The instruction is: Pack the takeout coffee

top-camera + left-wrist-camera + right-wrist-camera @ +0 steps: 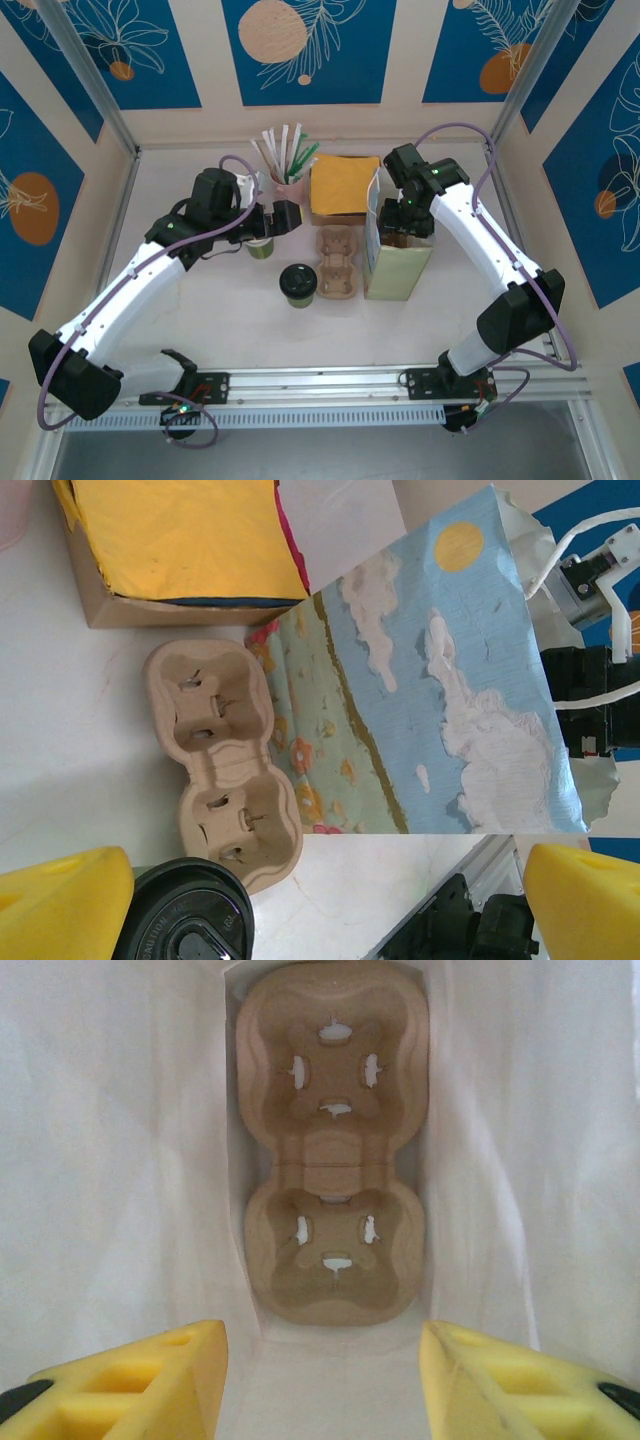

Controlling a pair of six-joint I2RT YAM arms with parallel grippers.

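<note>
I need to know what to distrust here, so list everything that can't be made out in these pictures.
- Top view: the fingertips of the right gripper, hidden inside the paper bag.
- Left wrist view: the takeout coffee below its lid, cut off by the bottom edge. The lid's embossed lettering is too blurred to read.
- Top view: the far side of the lidless green cup, covered by the left arm.

Far side of desk (200,320): pink cup of straws (290,185) beside brown box of yellow sheets (343,187). Lidless green cup (261,247) nearer. Cardboard carrier (337,262) flat, just beside upright paper bag (398,270).
</note>
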